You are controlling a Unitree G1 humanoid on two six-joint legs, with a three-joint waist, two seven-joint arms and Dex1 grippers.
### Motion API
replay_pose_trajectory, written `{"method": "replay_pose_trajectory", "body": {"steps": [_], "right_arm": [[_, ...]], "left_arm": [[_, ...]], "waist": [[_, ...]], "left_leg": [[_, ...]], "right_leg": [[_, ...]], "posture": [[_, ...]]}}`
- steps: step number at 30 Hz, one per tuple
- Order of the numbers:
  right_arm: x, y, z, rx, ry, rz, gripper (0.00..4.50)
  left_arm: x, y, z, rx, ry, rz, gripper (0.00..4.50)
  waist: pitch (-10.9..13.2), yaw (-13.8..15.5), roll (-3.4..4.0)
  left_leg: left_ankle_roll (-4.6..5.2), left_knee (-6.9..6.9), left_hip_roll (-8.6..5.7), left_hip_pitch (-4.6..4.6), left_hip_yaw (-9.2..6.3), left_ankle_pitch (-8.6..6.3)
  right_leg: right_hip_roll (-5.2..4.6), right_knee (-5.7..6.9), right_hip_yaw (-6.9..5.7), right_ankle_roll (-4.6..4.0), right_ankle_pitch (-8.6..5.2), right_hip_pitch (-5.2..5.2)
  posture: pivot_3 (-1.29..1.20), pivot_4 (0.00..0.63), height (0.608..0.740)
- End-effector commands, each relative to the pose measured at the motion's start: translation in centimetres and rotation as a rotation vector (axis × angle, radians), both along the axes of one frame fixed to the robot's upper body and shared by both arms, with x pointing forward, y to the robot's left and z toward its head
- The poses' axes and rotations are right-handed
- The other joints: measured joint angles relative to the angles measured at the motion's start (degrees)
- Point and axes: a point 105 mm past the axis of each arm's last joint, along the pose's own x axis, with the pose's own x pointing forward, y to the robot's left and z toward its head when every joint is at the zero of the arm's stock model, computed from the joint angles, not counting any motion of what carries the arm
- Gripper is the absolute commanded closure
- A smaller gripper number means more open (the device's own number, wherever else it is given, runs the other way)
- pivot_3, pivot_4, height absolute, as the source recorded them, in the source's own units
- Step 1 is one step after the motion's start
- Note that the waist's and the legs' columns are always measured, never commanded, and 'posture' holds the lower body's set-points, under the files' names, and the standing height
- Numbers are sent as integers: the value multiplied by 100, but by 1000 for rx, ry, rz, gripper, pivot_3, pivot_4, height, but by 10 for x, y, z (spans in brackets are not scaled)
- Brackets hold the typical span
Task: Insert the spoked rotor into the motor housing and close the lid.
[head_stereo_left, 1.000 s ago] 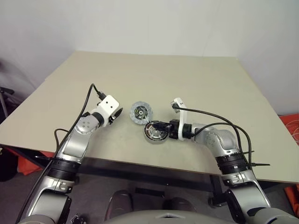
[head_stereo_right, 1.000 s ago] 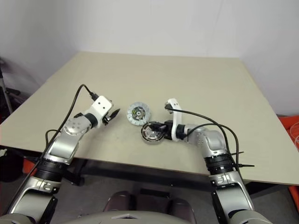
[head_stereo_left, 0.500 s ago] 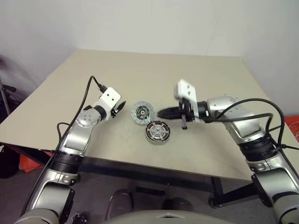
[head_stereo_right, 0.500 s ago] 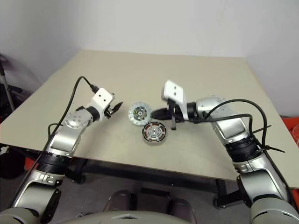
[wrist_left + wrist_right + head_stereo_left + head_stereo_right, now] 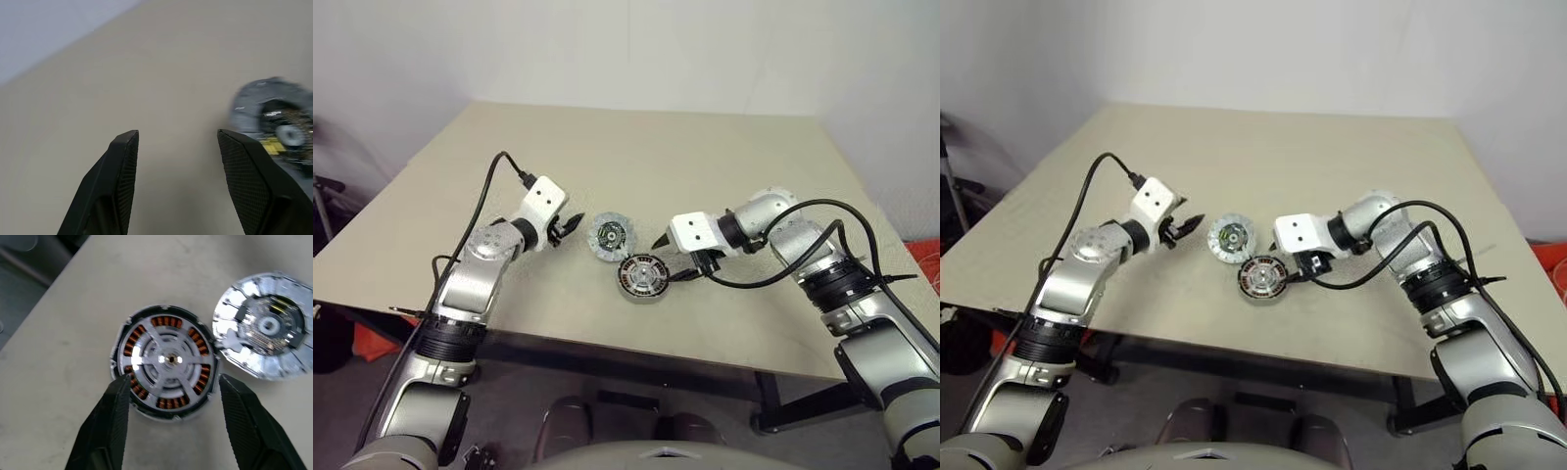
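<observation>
Near the table's [image 5: 773,157] front edge, the spoked rotor [image 5: 168,360] sits inside the motor housing [image 5: 123,340], so insertion looks done. The lid [image 5: 266,328] lies touching it, not yet fitted. Right gripper [image 5: 170,421] hovers above, fingers spread, empty; left gripper [image 5: 178,171] likewise spread, beside the lid. Seating depth cannot be judged.

A bare lab or test room: one plain beige table [image 5: 724,166] against blank white walls [image 5: 636,49], with motor parts laid out.
</observation>
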Motion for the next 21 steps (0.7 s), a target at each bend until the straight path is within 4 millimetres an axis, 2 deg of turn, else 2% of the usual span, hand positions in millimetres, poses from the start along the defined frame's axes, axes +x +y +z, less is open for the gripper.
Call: {"method": "replay_pose_trajectory", "body": {"steps": [1, 4, 7, 11, 16, 21], "right_arm": [[-9, 3, -16, -42, -9, 48, 1413], [-14, 4, -31, -55, -7, 50, 1413], [-18, 7, -37, -38, 24, 39, 1413], [-11, 7, -50, -38, 19, -6, 1413], [-11, 7, -53, -23, 25, -6, 1413], [-13, -4, -55, -39, 23, -3, 1413]], "left_arm": [[-9, -5, 26, -30, -15, -74, 1782], [-11, -3, 29, -5, 0, -93, 1782], [-15, -2, 30, -8, 30, -117, 1782], [-14, -1, 29, 11, 35, -116, 1782], [-15, -4, 27, 15, 36, -117, 1782], [-15, -3, 24, 15, 37, -109, 1782]], "waist": [[0, -5, 0], [0, -22, 1], [0, -52, 1], [0, -122, -1], [0, -210, -1], [-1, -191, -1]], "left_leg": [[0, 1, 1, 0, 0, 0], [-4, 1, 1, 3, 0, 2], [-8, 1, 1, 17, 1, 4], [-9, 1, 2, 59, 1, 3], [-16, 1, 4, 81, 0, 8], [-17, 1, 3, 83, 0, 9]], "right_leg": [[0, 1, 0, 0, 0, 0], [0, 5, 0, 0, 0, -1], [1, 10, 2, 0, 0, 8], [1, 6, 2, 8, -5, 51], [1, 7, 3, 35, -20, 66], [1, 10, 2, 33, -19, 69]], "posture": [[0, 0, 740], [0, 0, 740], [0, 0, 740], [0, 0, 740], [0, 0, 740], [0, 0, 740]]}}
